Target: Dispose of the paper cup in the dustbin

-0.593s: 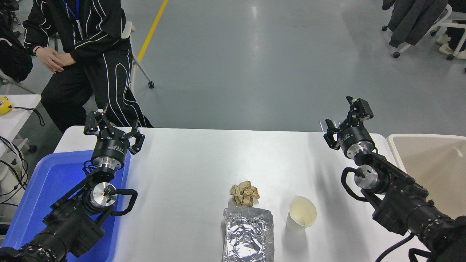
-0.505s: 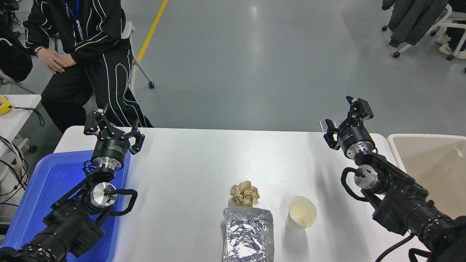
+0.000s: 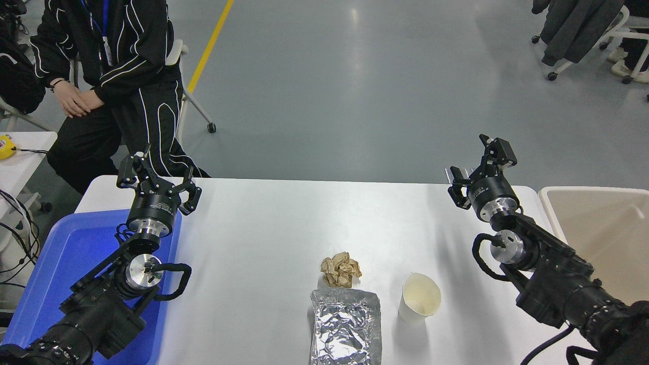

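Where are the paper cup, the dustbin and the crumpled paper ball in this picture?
paper cup (image 3: 419, 299), head view, on its cream inside.
dustbin (image 3: 550, 209), head view, on its left rim.
crumpled brown paper ball (image 3: 340, 269), head view, on its middle.

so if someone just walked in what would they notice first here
Probably the two black arms over the white table: the left gripper open above the blue plastic tray, the right gripper open near the far right corner, beside the beige dustbin. Next, the litter at the near edge: a crumpled brown paper ball, a silver foil packet, and the upright paper cup to their right. A person in black sits beyond the far left corner.
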Tool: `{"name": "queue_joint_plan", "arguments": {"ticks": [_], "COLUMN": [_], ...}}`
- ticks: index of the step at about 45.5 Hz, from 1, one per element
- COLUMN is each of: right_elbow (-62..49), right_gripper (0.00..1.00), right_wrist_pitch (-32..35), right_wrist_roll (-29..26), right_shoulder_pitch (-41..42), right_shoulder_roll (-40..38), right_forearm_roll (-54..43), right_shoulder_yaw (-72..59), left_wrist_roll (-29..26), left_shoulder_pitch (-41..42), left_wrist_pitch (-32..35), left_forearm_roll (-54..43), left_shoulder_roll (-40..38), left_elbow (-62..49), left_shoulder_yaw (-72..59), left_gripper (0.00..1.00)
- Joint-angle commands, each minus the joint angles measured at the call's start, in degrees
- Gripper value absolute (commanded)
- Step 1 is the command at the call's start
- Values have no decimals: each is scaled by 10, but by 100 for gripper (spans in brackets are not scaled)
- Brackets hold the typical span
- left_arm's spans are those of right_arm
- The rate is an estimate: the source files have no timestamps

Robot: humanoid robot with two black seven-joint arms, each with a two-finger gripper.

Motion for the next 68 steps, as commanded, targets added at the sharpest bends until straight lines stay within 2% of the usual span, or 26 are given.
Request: {"name": "queue_joint_plan", "arguments": {"ticks": [1,37,45,56,63,68], "right_elbow": [1,2,2,7,12,12], "right_gripper": [100,100,99,100,100,100], "right_wrist_pitch": [7,8,8,8,13,47], "right_wrist_roll": [1,0,-3,-6,-6,-6], "right_shoulder_pitch": [4,18,26,119,213,281], "right_shoulder_roll": [-12,-21,-58,-116,-137,-138], "right_forearm_roll": [4,4,3,1,-7,-13], "right_shoulder_yaw": [2,-11,-44,-255,-474,-648], "left_wrist_roll": [0,0,-1,0,0,0], "left_shoulder_pitch": [0,0,0,0,0,0], "left_wrist_pitch": [0,0,0,0,0,0], "left_forearm_roll": [0,0,0,0,0,0], "left_shoulder_roll": [0,0,0,0,0,0], "left_elbow": [0,0,0,0,0,0], "left_shoulder_yaw": [0,0,0,0,0,0], "left_gripper": [100,100,100,100,100,100]}}
